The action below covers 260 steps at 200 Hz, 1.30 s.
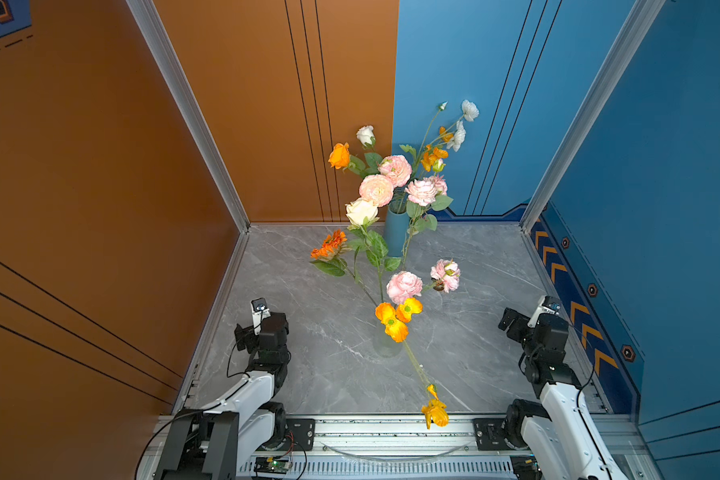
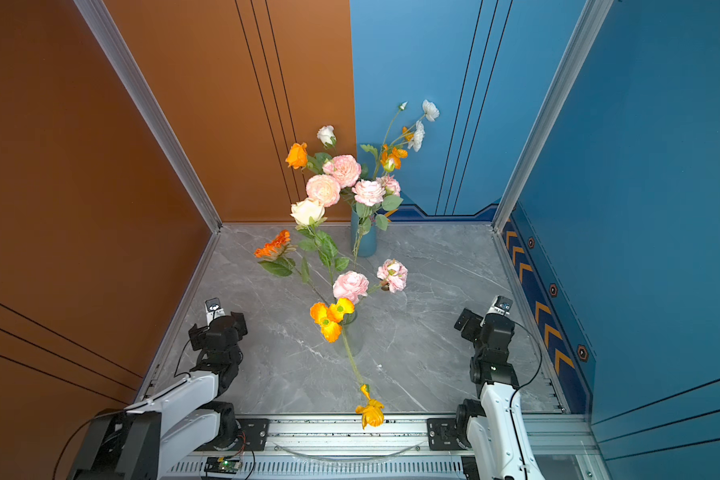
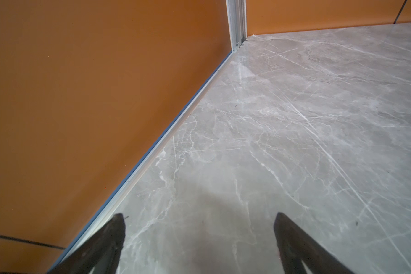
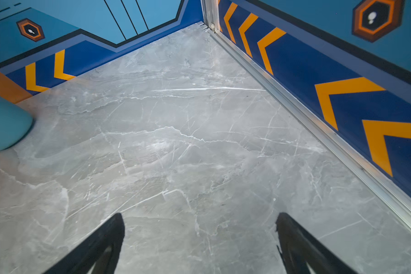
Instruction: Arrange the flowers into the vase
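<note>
Flowers stand in two vases. A blue vase [image 1: 395, 235] [image 2: 364, 241] at the back holds pink blooms [image 1: 376, 190], an orange rose [image 1: 339, 156] and white ones [image 1: 469, 110]. A clear glass vase [image 1: 387, 345] [image 2: 350, 338] mid-table holds a cream rose [image 1: 361, 212], an orange gerbera [image 1: 329, 245], pink blooms [image 1: 404, 286] and orange poppies [image 1: 398, 318]. One orange flower [image 1: 435, 411] [image 2: 370, 411] droops from it over the front rail. My left gripper [image 1: 245, 336] [image 3: 199, 227] and right gripper [image 1: 510, 322] [image 4: 199, 227] hang open, with nothing between their fingers, over bare table, far from the flowers.
The grey marble table [image 1: 308, 332] is boxed in by an orange wall [image 3: 81, 118] on the left and a blue wall with orange chevrons [image 4: 342, 95] on the right. A metal rail [image 1: 391, 428] runs along the front. The blue vase's base [image 4: 5, 123] shows in the right wrist view.
</note>
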{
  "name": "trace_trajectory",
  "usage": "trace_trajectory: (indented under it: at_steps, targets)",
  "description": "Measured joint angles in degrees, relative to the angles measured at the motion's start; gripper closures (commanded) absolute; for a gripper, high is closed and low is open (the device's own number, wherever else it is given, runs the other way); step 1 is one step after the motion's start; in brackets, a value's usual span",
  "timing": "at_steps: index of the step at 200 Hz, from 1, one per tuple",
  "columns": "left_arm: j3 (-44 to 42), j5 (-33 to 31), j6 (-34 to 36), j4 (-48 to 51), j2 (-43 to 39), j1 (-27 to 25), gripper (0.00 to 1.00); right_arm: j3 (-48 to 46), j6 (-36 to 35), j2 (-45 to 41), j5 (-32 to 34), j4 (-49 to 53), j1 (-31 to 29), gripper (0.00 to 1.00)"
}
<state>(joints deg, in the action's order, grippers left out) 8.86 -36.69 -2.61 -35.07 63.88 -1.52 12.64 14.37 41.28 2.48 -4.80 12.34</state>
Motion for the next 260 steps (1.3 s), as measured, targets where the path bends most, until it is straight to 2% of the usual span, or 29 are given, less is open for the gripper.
trace_trajectory:
  at_steps: [21, 37, 57, 77, 95, 111, 129, 139, 149, 189, 260]
  targets:
    - [1.38, 5.99, 0.63, -9.49, 7.63, 1.7, 0.02, -4.02, -0.81, 4.13, 1.18, -7.43, 0.0, 0.0]
    - [2.08, 10.43, 1.73, -11.98, 9.2, 1.73, 0.02, -4.02, -1.7, 8.57, 0.55, -13.05, -0.07, 0.0]
    - [2.27, 15.91, 4.17, -14.62, 9.14, 0.13, 0.02, -3.37, -2.38, 15.65, -2.64, -21.18, -0.22, 0.0]
    - [2.43, 24.13, 5.22, -17.22, 10.14, -1.99, 0.02, -1.16, -2.27, 24.33, -7.78, -27.65, -0.57, 0.0]
    - [2.71, 27.04, 6.21, -23.23, 16.02, -3.41, 0.02, 0.52, -2.25, 30.77, -10.51, -34.47, -2.56, 0.0]
    - [3.74, 29.31, 5.99, -28.3, 24.26, -2.12, 0.02, 1.33, -3.15, 34.88, -11.5, -39.93, -4.33, 0.0]
    - [5.16, 28.83, 4.81, -25.49, 26.16, -0.81, 0.02, 2.21, -5.03, 40.3, -11.5, -46.53, -6.16, 0.0]
    - [5.92, 26.21, 3.89, -25.55, 25.77, -0.76, 0.02, 2.78, -5.6, 45.2, -11.8, -51.41, -6.86, 0.0]
    - [6.67, 24.35, 2.99, -26.38, 25.81, -0.79, 0.02, 3.54, -6.38, 47.91, -12.68, -51.21, -7.08, 0.0]
    - [7.3, 20.13, 2.1, -27.32, 25.81, -1.46, 0.02, 7.8, -8.96, 48.09, -5.09, -48.87, -12.52, 0.0]
    - [7.54, 18.62, 2.8, -27.32, 25.92, -3.06, 0.02, 8.11, -9.99, 47.93, -0.68, -48.24, -12.68, 0.0]
